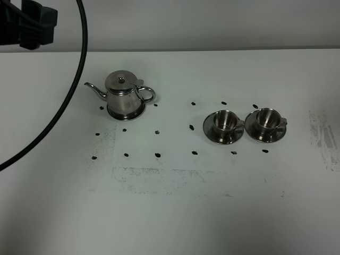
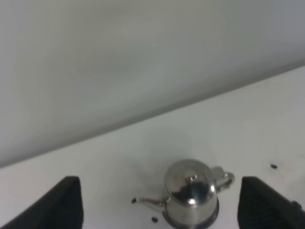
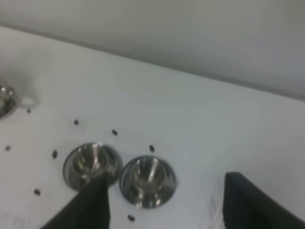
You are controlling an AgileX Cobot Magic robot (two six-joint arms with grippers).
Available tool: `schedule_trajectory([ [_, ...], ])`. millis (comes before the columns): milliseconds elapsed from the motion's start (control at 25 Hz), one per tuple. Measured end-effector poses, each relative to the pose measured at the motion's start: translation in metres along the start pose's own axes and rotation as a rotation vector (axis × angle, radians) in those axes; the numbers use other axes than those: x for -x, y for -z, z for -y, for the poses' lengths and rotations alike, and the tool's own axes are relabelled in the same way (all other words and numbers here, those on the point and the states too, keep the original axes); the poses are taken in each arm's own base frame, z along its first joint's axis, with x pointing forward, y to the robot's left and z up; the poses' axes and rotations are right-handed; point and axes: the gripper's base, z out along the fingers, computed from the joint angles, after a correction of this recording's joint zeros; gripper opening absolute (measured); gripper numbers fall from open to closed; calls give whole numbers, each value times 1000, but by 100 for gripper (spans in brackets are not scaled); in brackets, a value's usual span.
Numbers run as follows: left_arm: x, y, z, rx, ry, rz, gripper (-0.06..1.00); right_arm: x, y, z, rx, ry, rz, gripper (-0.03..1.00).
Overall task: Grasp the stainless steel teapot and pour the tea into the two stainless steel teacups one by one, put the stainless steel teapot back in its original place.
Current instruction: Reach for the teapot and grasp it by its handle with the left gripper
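The stainless steel teapot (image 1: 125,94) stands upright on its round steel base (image 1: 133,112) at the left of the table, spout pointing left, ringed by small black marks. The two stainless steel teacups (image 1: 226,121) (image 1: 267,119) stand side by side on their saucers at the right. No tea shows. In the left wrist view my left gripper (image 2: 159,191) is open and empty, above and apart from the teapot (image 2: 190,193). In the right wrist view my right gripper (image 3: 164,191) is open and empty above the cups (image 3: 90,162) (image 3: 147,175).
A black cable (image 1: 64,101) curves over the table's left side, under a black arm part (image 1: 29,24) at the top left. Black marks (image 1: 194,127) dot the white table around the pot and the cups. A grey wall stands behind the table.
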Motion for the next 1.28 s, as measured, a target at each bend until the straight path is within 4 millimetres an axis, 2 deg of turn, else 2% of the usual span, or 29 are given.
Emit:
schedule_trajectory([
  [200, -5, 0, 0, -1, 3, -27, 62, -13, 36, -4, 7, -2, -13, 50],
  [440, -17, -7, 3, -6, 3, -57, 62, -37, 89, -10, 7, -26, 33, 48],
  [640, -17, -10, 3, -5, 1, -53, 62, -60, 120, -15, 6, -58, 66, 47],
  [720, -19, -15, 3, -7, 1, -65, 62, -78, 121, -17, 6, -69, 70, 47],
  [1080, -27, -46, 12, -42, -51, -128, 62, -174, 92, -29, 5, -118, 76, 46],
  [1160, -24, -50, 18, -57, -65, -124, 62, -186, 90, -30, 4, -119, 90, 46],
  [1280, -15, -53, 25, -77, -86, -102, 62, -193, 86, -30, 2, -107, 55, 46],
])
